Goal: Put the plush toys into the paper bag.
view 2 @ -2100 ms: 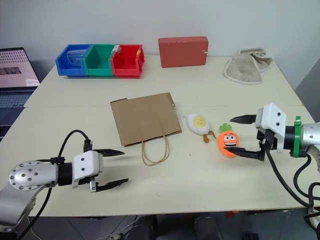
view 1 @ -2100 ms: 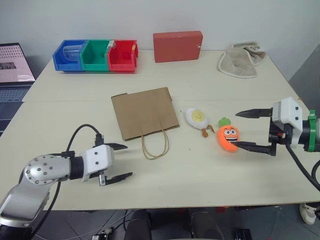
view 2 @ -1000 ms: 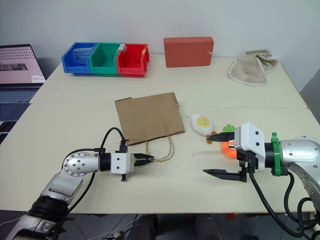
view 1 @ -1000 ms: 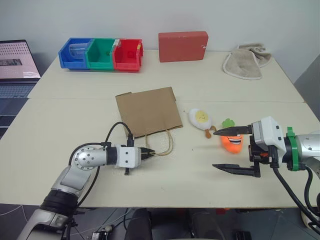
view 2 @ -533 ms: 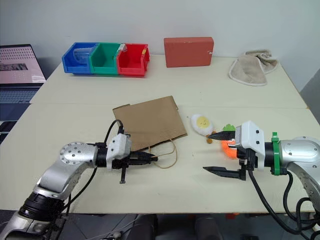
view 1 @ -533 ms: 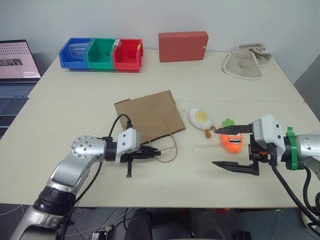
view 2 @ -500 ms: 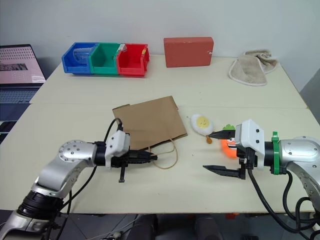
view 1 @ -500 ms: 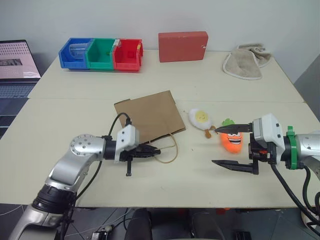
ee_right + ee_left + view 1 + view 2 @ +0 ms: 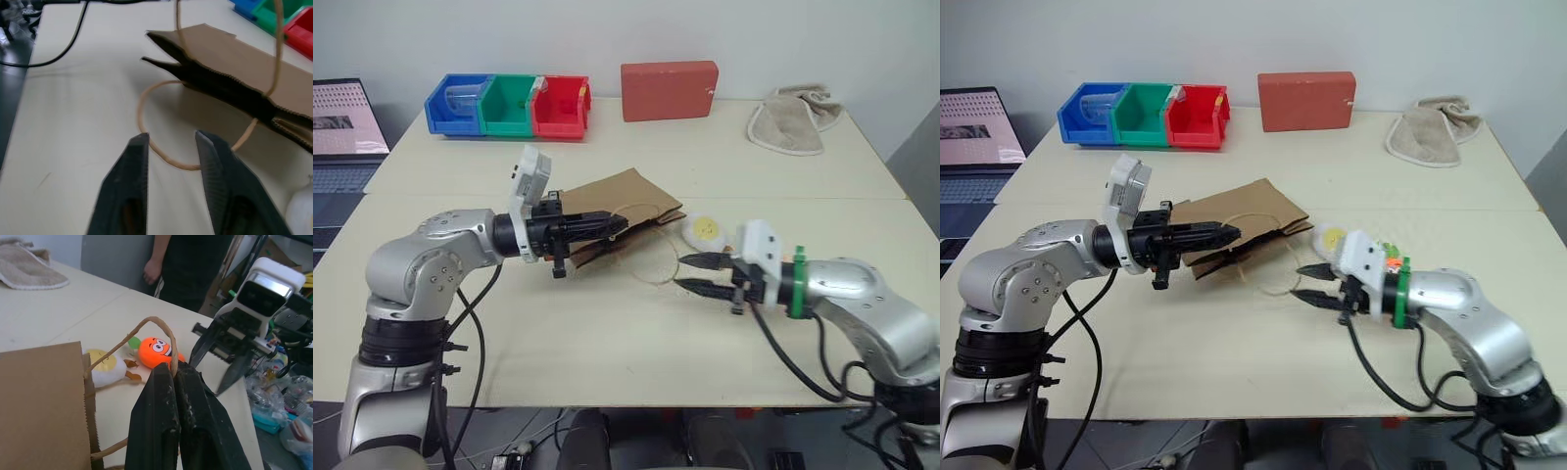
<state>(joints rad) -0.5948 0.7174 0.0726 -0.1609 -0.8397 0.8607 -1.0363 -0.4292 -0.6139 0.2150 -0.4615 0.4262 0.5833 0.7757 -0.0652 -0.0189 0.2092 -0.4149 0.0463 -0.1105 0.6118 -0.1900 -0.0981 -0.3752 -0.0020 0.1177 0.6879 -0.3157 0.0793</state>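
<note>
Left end effector [image 9: 615, 223] clamped on paper bag [image 9: 626, 196] handle; right end effector [image 9: 687, 274] slightly parted, empty, pointing at the lower handle loop [image 9: 161, 152].

I find no readable text, label, brand or number anywhere; the laptop screen [image 9: 342, 119] at the table's [image 9: 607, 352] far left edge shows only an illegible pattern.

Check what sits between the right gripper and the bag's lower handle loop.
Nothing visible does. The right gripper, fingers apart, points straight at the lower handle loop lying on the table. The left gripper holds the upper handle, lifting the paper bag mouth open.
</note>
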